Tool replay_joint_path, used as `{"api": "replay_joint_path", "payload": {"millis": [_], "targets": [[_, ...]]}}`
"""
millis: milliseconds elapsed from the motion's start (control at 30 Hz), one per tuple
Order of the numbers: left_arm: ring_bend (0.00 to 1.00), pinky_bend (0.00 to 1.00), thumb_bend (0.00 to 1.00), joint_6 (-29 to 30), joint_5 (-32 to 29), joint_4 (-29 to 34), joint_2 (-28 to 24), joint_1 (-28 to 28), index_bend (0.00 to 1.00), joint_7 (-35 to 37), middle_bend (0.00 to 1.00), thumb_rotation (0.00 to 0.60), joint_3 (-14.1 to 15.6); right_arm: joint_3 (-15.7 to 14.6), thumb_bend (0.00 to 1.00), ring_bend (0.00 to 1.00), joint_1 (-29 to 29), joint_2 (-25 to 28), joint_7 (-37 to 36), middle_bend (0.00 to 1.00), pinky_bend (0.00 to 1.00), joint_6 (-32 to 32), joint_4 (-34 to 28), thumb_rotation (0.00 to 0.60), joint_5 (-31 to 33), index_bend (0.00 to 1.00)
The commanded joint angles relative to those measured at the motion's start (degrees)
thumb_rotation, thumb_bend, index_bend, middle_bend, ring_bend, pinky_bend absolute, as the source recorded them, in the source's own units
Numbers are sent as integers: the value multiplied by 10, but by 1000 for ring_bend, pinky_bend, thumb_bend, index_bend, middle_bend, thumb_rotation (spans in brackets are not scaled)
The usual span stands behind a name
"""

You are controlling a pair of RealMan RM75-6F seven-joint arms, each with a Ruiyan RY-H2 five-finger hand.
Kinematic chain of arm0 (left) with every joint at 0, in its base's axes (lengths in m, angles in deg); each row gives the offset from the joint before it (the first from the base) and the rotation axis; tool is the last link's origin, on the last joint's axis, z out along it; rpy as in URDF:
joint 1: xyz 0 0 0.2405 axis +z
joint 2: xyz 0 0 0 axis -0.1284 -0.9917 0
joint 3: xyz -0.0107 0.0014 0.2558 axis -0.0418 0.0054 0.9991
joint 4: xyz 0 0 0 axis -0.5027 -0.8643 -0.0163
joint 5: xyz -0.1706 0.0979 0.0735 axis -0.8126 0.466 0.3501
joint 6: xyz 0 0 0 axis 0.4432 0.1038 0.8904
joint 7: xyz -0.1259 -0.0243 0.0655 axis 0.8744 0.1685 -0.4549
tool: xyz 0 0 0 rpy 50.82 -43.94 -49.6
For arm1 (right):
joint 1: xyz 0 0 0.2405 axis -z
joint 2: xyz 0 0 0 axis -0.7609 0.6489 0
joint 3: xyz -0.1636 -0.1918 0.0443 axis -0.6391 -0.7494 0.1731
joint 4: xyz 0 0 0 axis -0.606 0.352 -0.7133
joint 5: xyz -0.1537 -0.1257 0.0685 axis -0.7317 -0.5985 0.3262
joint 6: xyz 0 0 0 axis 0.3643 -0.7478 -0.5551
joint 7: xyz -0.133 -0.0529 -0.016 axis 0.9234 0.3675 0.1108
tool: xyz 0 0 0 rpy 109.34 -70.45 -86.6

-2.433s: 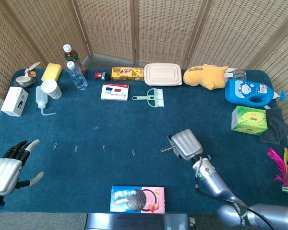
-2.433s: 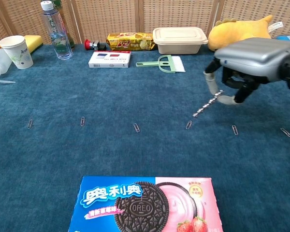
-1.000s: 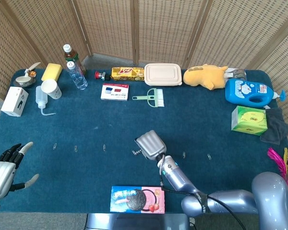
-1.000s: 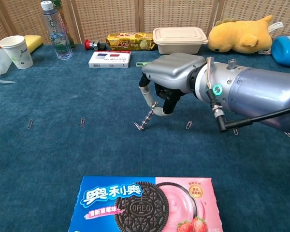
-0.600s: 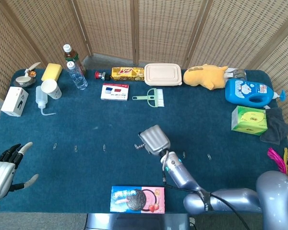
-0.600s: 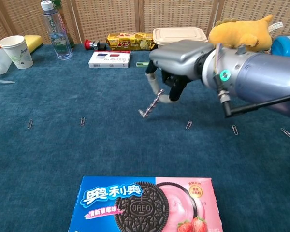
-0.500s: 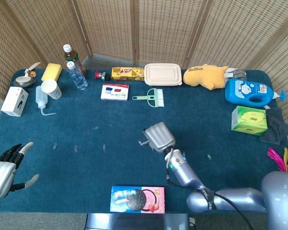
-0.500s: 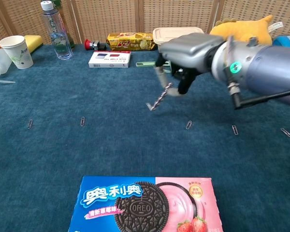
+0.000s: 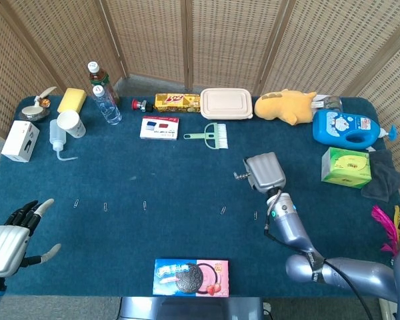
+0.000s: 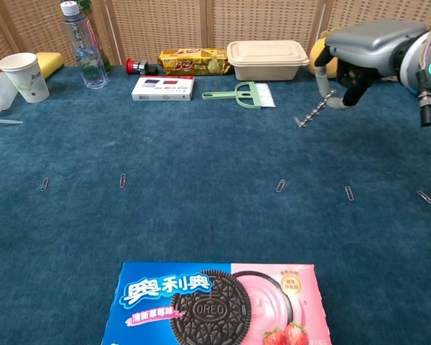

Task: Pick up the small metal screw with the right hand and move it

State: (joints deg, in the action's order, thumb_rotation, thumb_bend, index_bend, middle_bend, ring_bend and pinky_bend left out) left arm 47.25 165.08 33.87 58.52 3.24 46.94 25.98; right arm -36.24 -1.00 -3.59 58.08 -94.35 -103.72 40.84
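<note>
The right robot hand (image 10: 355, 68) is pinching the metal screw (image 10: 312, 112) at upper right. It is carrying the screw above the surface (image 10: 201, 144) for transfer. The left robot hand (image 9: 10, 243) is idling with fingers spread.

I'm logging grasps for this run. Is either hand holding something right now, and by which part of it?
The right hand pinches the screw by its upper end, held clear of the table. The left hand holds nothing.

Dark blue table cloth (image 9: 153, 167); silver right hand (image 10: 370, 43); yellow plush (image 9: 288, 107); green tissue box (image 9: 347, 167).
</note>
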Motion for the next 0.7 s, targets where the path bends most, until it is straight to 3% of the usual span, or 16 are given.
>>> {"api": "replay_joint_path", "payload": {"millis": [33,300,400,500,567,700], "targets": [[102,158,390,2,0,-1,-1,3,57,0,175,459,2,-1,404,952,7,-5,-14,947,837,14,37,600,9,732],[102,158,390,7,-2,1,-5,8,57,0,175,460,3,3,405,939,5,-17,-22,937,822,34,82,600,15,724],[102,158,390,7,0,3,-5,7,57,-2,174,459,3,5,407,894,4,-18,-21,876,770,41,89,600,22,644],[102,158,390,7,1,5,-5,7,57,-4,174,460,3,8,407,738,7,-14,-29,664,646,39,89,600,17,403],[102,158,390,7,-1,6,-5,7,57,-4,174,460,2,11,407,564,11,-10,-44,477,520,34,88,600,2,225],[102,158,390,5,-2,8,-4,6,56,-4,174,462,1,17,407,362,21,-3,-68,299,413,22,83,600,-19,82]]}}
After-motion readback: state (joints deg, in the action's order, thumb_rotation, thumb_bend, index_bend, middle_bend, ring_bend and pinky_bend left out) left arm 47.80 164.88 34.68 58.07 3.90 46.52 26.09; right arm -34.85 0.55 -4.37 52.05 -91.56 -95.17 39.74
